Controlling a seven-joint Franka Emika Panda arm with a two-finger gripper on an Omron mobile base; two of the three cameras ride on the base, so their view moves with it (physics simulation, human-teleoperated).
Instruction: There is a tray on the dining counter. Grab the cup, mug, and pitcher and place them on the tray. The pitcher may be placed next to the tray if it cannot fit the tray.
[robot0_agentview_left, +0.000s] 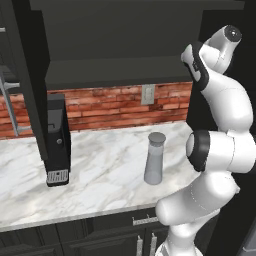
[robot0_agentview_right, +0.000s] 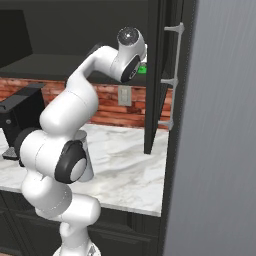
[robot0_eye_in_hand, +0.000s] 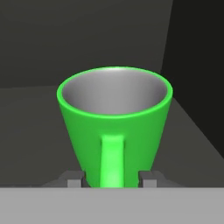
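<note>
- My claw (robot0_eye_in_hand: 111, 179) sits at the bottom centre of the hand view. Its two tips press the lower sides of the mug (robot0_eye_in_hand: 131, 131), so I read it as clenched on the mug, low on the body.
- The mug stands upright on a dark cabinet shelf (robot0_eye_in_hand: 30, 131), its handle turned straight toward me between the tips.
- In the right base view a sliver of its green shows at upper centre, beside my wrist inside the open cabinet.
- To do this well, I would make sure the grip is firm before moving, since the walls taper and could slip downward.
- I would lift only slightly, then draw straight back out, keeping the mug level and away from the cabinet's wall.
- The pitcher (robot0_agentview_left: 155, 160) stands on the marble table (robot0_agentview_left: 100, 170) below, so I would swing wide of it.
</note>
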